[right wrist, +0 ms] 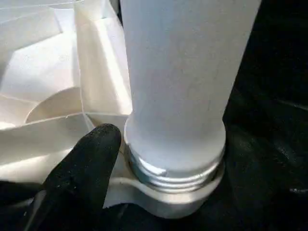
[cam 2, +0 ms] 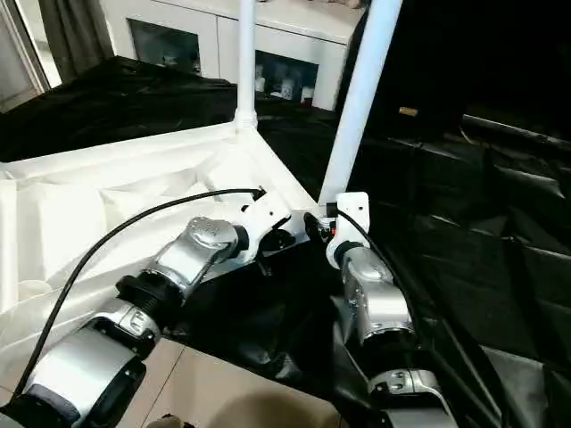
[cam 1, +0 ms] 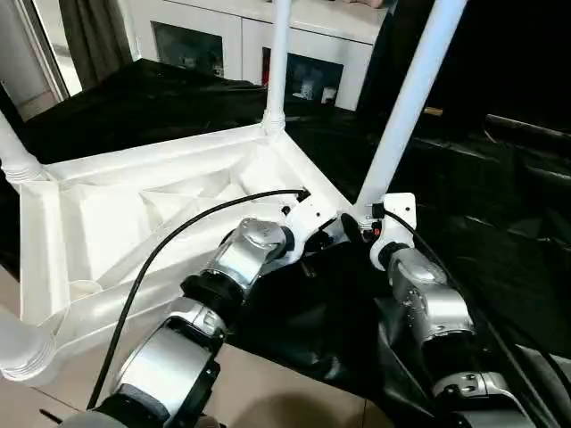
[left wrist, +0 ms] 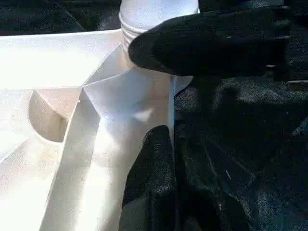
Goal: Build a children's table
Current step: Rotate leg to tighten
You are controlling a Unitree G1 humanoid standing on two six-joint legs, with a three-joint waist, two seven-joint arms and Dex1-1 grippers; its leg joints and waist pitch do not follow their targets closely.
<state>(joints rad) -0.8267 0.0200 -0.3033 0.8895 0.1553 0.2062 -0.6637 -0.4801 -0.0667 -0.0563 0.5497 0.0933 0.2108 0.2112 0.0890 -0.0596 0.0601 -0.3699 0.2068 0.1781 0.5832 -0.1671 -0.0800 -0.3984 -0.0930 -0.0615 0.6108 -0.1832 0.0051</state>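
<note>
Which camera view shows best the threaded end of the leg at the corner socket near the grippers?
The right wrist view: the leg stands close up, its thread partly out of the socket. The left wrist view shows the ridged base behind a black finger. The eye views show the long tilted leg; its base is hidden.

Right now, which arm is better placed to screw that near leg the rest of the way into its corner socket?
Right, probably. Its pincer sits at the leg's base, one finger beside the exposed threads. The left pincer is on the tabletop's rim by that corner, better suited to steadying it.
</note>
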